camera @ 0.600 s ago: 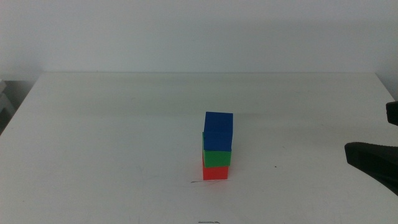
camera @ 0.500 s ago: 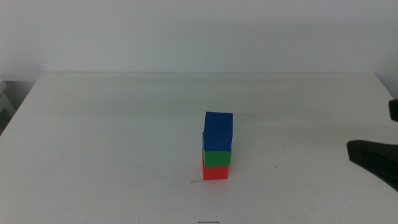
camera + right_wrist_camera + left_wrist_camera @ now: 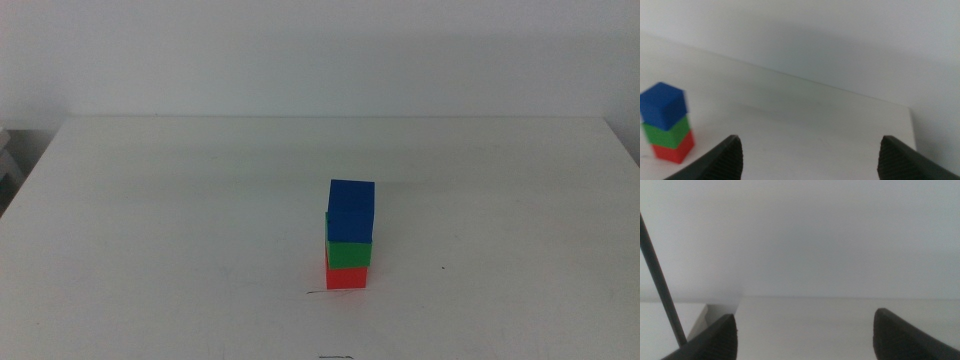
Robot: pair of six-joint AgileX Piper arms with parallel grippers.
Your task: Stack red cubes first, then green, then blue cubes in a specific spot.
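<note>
A stack stands near the middle of the white table: the red cube (image 3: pixel 346 277) at the bottom, the green cube (image 3: pixel 348 254) on it, the blue cube (image 3: pixel 350 210) on top. The red cube sits next to a thin short dark scratch line (image 3: pixel 316 292) that marks the spot. The stack also shows in the right wrist view, with blue (image 3: pixel 663 105) over green (image 3: pixel 667 132) over red (image 3: pixel 674 148). My right gripper (image 3: pixel 810 157) is open and empty, well away from the stack. My left gripper (image 3: pixel 805 335) is open and empty, facing the wall.
The table's far edge (image 3: pixel 340 118) meets a plain white wall. A second short dark mark (image 3: pixel 335 357) lies at the table's front edge. A thin dark rod (image 3: pixel 660 285) crosses the left wrist view.
My right gripper has drawn back to the right and left the middle view. The stack has not moved.
</note>
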